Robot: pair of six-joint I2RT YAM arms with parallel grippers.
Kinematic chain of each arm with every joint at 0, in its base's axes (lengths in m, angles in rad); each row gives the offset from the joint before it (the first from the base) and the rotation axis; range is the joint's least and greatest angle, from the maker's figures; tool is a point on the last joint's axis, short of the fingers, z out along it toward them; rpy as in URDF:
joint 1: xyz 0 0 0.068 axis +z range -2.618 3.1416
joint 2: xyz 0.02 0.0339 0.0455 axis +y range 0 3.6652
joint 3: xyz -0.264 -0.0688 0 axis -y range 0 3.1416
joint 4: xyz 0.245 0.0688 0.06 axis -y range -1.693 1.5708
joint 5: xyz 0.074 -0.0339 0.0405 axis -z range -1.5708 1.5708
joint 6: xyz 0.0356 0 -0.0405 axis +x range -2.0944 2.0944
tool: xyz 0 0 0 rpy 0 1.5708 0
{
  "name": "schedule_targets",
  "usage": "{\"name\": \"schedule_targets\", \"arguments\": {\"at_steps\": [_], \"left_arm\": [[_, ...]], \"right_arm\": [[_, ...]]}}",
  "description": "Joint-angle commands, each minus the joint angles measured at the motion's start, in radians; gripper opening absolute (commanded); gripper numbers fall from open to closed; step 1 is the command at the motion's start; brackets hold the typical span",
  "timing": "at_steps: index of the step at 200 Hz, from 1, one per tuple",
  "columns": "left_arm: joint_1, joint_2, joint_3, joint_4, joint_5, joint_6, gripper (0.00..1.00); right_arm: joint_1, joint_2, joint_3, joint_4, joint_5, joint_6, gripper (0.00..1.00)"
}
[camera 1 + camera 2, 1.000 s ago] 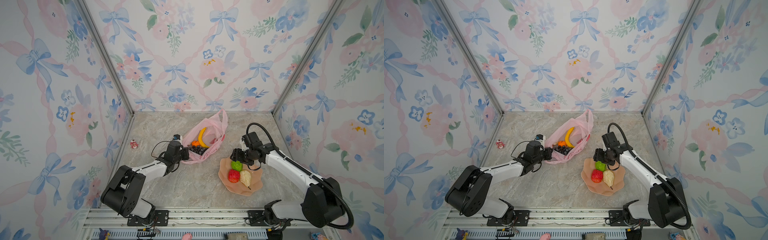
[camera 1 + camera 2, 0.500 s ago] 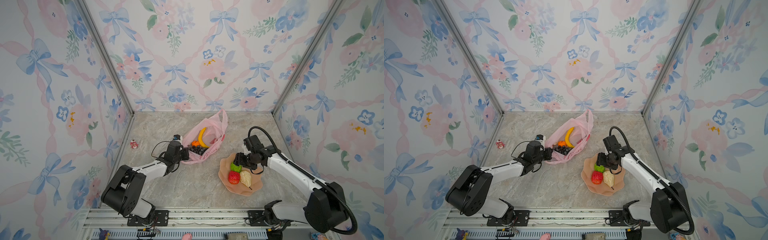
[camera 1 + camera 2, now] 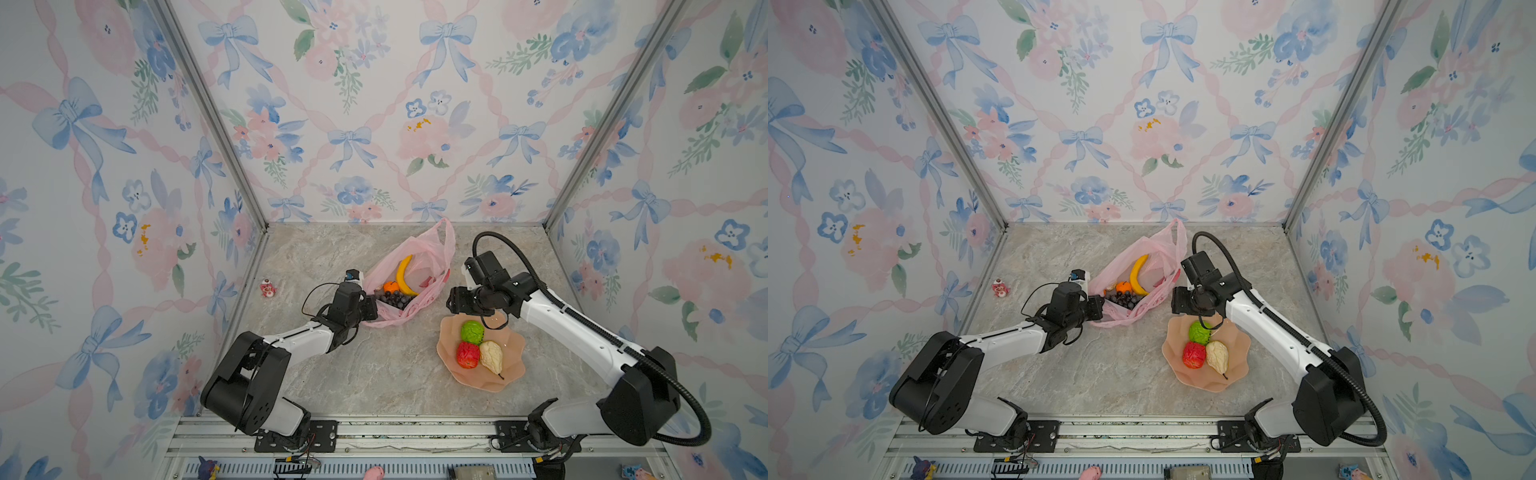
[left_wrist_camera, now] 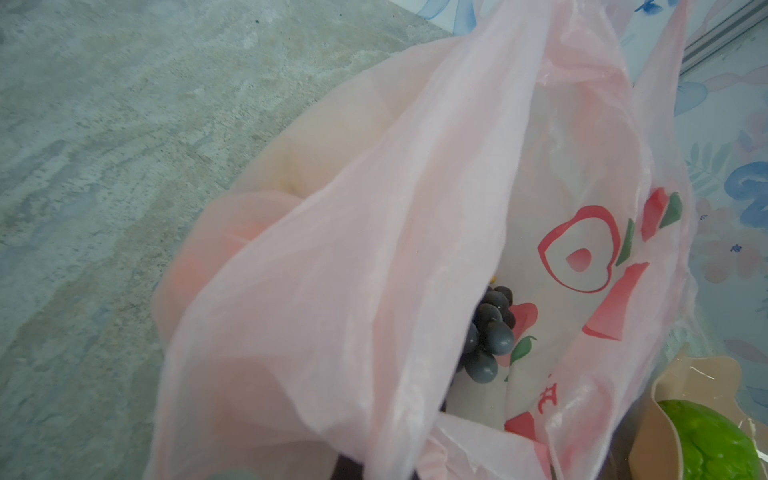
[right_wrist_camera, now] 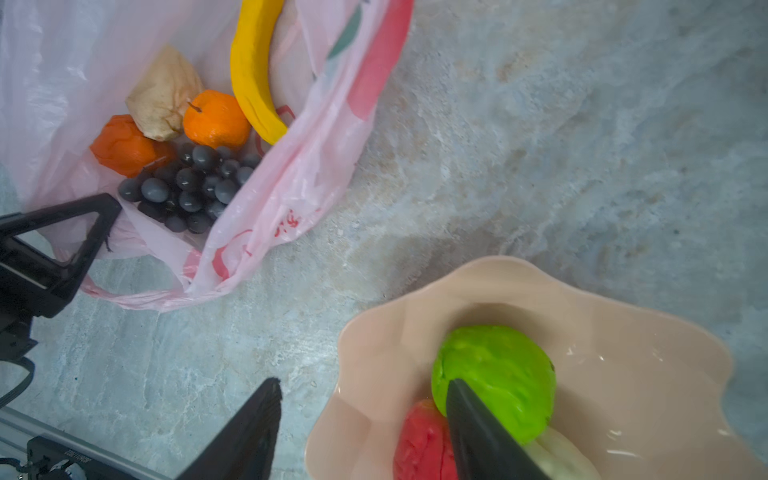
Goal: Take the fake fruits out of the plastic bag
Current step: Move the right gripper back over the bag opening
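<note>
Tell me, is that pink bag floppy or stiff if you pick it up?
Probably floppy: the pink bag is thin, wrinkled and see-through, slumped around the grapes. Its mouth is likely open only because the left gripper pinches the rim. It looks light, so a push would probably crumple or slide it.

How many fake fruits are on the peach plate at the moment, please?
3: the green fruit on the side toward the plastic bag, the red fruit and pale pear side by side on the opposite side. None appears hidden.
</note>
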Motion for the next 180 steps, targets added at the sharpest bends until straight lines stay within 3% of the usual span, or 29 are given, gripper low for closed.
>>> {"name": "schedule_targets", "arguments": {"at_steps": [1, 86, 127, 180], "left_arm": [[-0.005, -0.042, -0.023, -0.003, -0.042, -0.01, 0.0], [0.039, -0.111, -0.072, -0.007, -0.065, -0.046, 0.0], [0.083, -0.15, -0.094, -0.008, -0.043, -0.067, 0.0], [0.09, -0.156, -0.093, -0.02, -0.029, -0.062, 0.0]], "right_arm": [[0.055, 0.101, 0.097, 0.061, 0.006, -0.032, 0.65], [0.153, 0.555, 0.555, 0.124, -0.078, -0.112, 0.55], [0.182, 0.705, 0.704, 0.088, -0.075, -0.179, 0.5], [0.219, 0.837, 0.847, 0.035, -0.011, -0.266, 0.52]]}}
